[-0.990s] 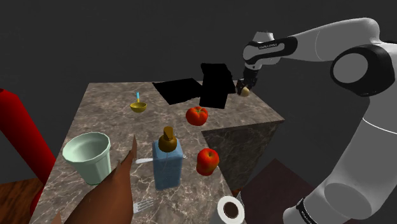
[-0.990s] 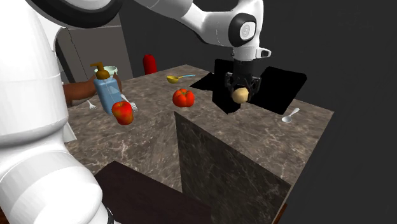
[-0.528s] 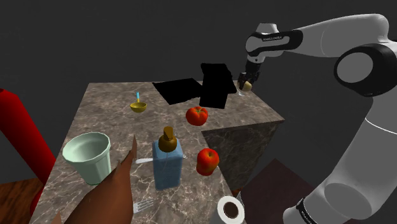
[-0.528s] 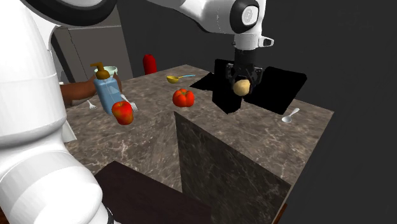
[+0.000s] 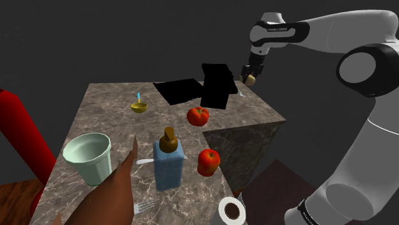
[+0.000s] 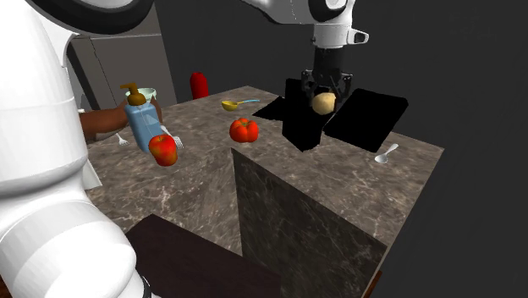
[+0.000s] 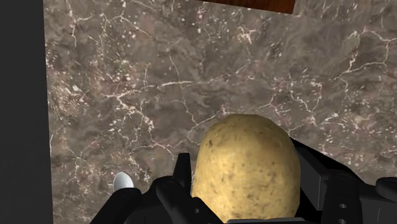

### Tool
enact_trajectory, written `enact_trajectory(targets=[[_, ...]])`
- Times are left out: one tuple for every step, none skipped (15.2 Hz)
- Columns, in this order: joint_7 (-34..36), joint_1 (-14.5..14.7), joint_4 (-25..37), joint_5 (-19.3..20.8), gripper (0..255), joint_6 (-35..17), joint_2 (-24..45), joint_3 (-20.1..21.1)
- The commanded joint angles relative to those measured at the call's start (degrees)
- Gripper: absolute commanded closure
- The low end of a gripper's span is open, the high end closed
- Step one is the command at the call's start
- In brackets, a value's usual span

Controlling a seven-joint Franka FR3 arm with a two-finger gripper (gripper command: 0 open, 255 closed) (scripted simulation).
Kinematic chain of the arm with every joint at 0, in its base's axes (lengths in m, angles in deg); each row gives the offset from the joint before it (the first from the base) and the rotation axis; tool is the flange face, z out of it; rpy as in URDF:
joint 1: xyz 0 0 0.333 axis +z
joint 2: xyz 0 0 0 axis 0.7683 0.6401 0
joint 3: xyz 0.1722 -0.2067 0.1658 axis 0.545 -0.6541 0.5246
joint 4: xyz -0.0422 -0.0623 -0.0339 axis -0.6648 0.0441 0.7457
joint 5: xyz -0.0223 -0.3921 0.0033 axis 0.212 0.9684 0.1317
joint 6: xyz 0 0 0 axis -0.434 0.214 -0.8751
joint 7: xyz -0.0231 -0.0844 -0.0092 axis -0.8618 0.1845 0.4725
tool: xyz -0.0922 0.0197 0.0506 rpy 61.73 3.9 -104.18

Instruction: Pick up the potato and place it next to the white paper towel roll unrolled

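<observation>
A tan potato [image 7: 245,167] is clasped between my black fingers, held in the air above the marble counter [image 7: 159,95]. In the shoulder view my gripper [image 5: 250,78] hangs over the counter's far right corner with the potato [image 5: 251,79] in it. In the second exterior view the potato [image 6: 323,103] sits in the gripper [image 6: 325,100] in front of the black panels. The white paper towel roll [image 5: 231,211] stands low at the shoulder view's bottom edge, beside the counter's near end, far from the gripper.
On the counter [image 5: 115,128] stand a red apple, a red tomato, a blue soap bottle [image 5: 169,163], a pale green cup [image 5: 89,156], a yellow bowl [image 5: 139,107] and a fork [image 5: 144,206]. A white spoon [image 6: 386,154] lies near the far corner. A red cylinder [image 5: 19,137] stands at the left.
The gripper has risen steadily with the potato, lifting it from just above the counter to higher above it. Nothing else has moved.
</observation>
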Motion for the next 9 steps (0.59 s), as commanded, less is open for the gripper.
enact_trajectory(targets=[[0.02,-0.01,1.36,0.06,255,1.54,-0.17,-0.02],[0.01,-0.03,2.15,0.05,255,2.31,-0.15,-0.04],[0.0,-0.06,2.97,0.05,255,3.1,-0.11,-0.05],[-0.01,-0.09,3.81,0.03,255,3.89,-0.06,-0.06],[-0.03,-0.12,4.67,0.02,255,4.68,0.01,-0.07],[-0.05,-0.15,5.55,-0.01,255,5.48,0.09,-0.09],[-0.07,-0.19,6.45,-0.04,255,6.29,0.19,-0.1],[-0.09,-0.23,7.38,-0.07,255,7.11,0.3,-0.12],[-0.12,-0.28,8.33,-0.11,255,7.93,0.43,-0.13]])
